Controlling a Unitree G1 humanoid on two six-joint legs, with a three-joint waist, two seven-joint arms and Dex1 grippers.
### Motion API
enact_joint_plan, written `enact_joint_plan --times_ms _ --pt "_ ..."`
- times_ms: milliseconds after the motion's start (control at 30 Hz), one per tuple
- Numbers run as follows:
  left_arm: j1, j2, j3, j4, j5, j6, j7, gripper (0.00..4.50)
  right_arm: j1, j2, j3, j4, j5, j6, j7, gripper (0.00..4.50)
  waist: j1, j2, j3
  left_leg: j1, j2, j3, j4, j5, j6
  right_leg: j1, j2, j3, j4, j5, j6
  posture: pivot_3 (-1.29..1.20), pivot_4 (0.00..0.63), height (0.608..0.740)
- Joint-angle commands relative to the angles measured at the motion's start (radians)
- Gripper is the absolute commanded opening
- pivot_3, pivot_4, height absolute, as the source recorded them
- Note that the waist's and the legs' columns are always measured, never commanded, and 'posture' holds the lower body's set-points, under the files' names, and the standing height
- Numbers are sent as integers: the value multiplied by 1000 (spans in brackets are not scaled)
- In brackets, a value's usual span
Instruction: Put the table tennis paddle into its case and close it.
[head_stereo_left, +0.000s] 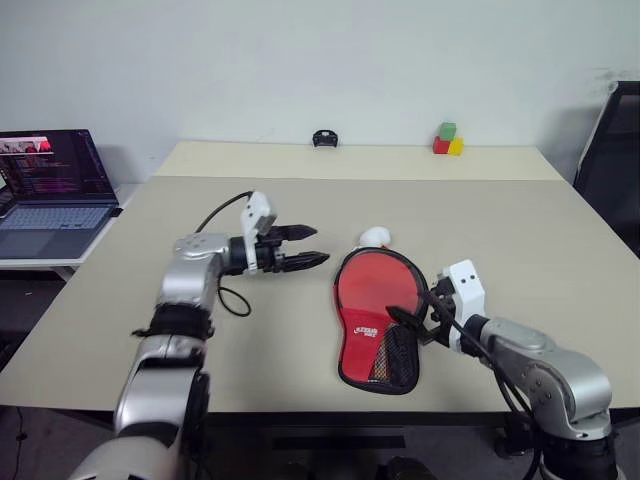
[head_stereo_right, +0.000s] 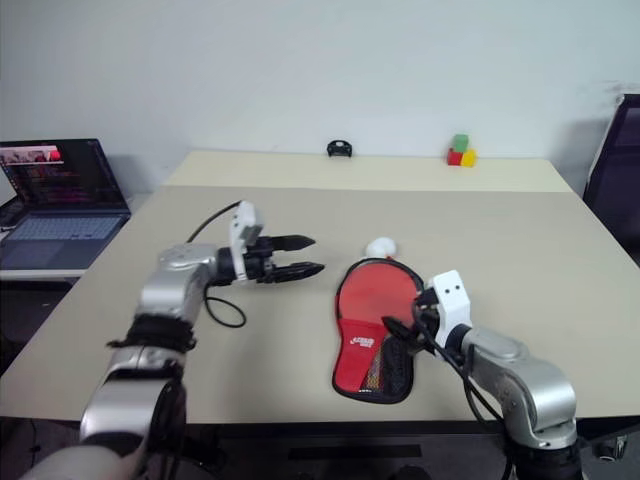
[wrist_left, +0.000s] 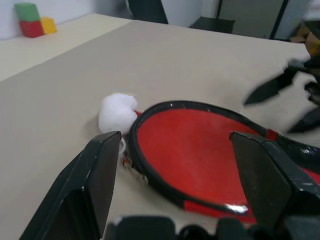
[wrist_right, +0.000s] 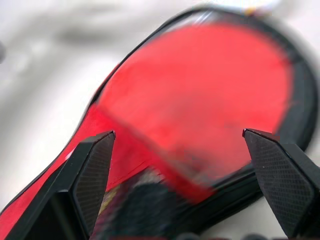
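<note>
The case (head_stereo_left: 376, 320) lies flat on the beige table (head_stereo_left: 520, 240), red side up, with black piping, a white logo and black mesh at its narrow end. It looks shut; the table tennis paddle is hidden. A small white ball (head_stereo_left: 374, 237) touches the case's far rim. My left gripper (head_stereo_left: 305, 247) hovers open to the left of the case, pointing at it, and the left wrist view has the case's round end (wrist_left: 190, 150) between its fingers (wrist_left: 95, 175). My right gripper (head_stereo_left: 418, 305) is open at the case's right edge, low over it, as the right wrist view (wrist_right: 178, 133) confirms.
A laptop (head_stereo_left: 48, 190) stands open on a side table at the left. Coloured blocks (head_stereo_left: 447, 140) and a small black object (head_stereo_left: 324, 138) sit at the table's far edge. A dark chair (head_stereo_left: 615, 160) stands at the right. A black cable (head_stereo_left: 225, 295) loops by my left arm.
</note>
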Motion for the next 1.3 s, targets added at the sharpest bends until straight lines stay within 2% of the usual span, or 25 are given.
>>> enact_joint_plan --times_ms 33,300,633,800,900,1167,1300 --pt "88 13 15 -200 -68 104 70 3775 -45 -41 -25 73 -17 -62 10 4500 2 0 0 0 0 0 0 0 0 0 0 0 0 0 0 0 150 740" --pt "201 44 16 -363 -130 189 173 3775 -186 -38 30 415 -74 -224 43 4500 2 0 0 1 1 1 0 0 0 0 -1 0 2 0 0 0 150 740" --pt "205 93 7 -391 -168 210 203 3775 -348 23 39 793 -107 -359 87 4500 0 1 1 0 1 1 0 0 0 0 -1 1 0 0 0 0 150 740" --pt "205 103 -2 -395 -175 206 213 3775 -382 40 39 875 -97 -369 111 4500 -2 1 1 1 1 1 0 0 0 0 -1 1 1 0 -1 0 150 740" --pt "210 108 -6 -400 -177 205 214 3814 -388 49 49 885 -92 -364 131 3879 -4 1 1 2 1 2 0 0 0 0 -1 1 1 1 -1 0 150 740" --pt "243 137 -8 -419 -191 211 202 3814 -352 63 98 802 -74 -303 200 1107 -15 1 1 2 3 2 -1 0 0 -1 0 2 0 0 -1 0 150 740" --pt "279 167 -13 -449 -214 229 182 3814 -305 61 164 711 -76 -284 256 15 -22 2 1 2 3 2 -2 0 0 -1 0 2 -1 0 -1 0 150 740"
